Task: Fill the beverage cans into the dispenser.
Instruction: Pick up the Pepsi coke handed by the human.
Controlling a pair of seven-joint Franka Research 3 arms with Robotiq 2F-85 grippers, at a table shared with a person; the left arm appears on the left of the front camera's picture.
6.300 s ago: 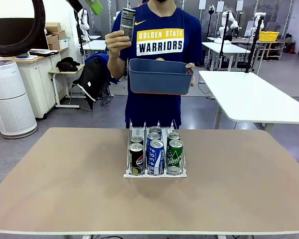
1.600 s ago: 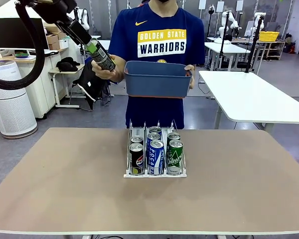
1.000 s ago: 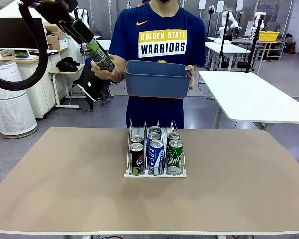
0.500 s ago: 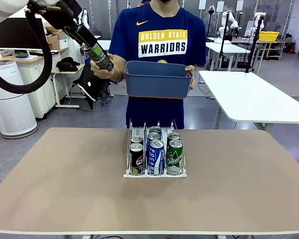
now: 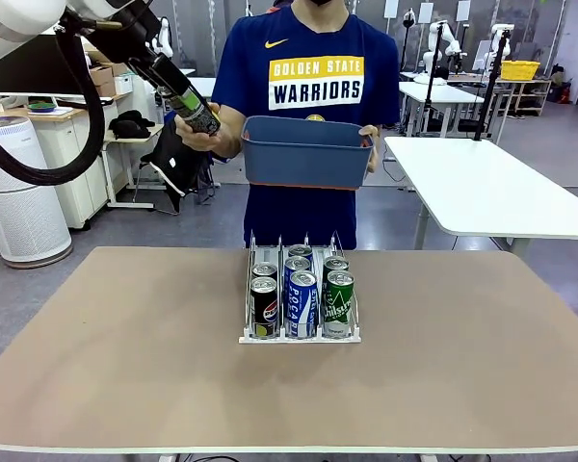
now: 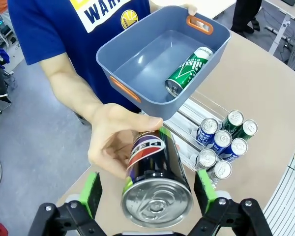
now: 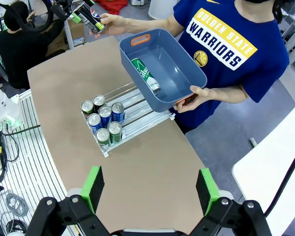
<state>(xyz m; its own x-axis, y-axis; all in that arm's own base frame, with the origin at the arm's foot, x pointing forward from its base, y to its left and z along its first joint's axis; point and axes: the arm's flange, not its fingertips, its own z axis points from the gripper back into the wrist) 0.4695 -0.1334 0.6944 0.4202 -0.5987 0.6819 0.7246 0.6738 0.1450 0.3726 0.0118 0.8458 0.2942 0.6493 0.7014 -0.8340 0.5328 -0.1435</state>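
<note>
Black can [image 6: 156, 162]: seconds ago held up alone; now, in the person's hand [image 6: 110, 142] beyond the worktop [image 5: 125, 337], it sits between the open jaws of your left gripper [image 6: 148, 191], not yet clamped. Handover pending. Right gripper [image 7: 148, 194]: jaws open, idle aloft. Dispenser [image 5: 299, 338]: part-filled, black lane appears to have room.
</note>
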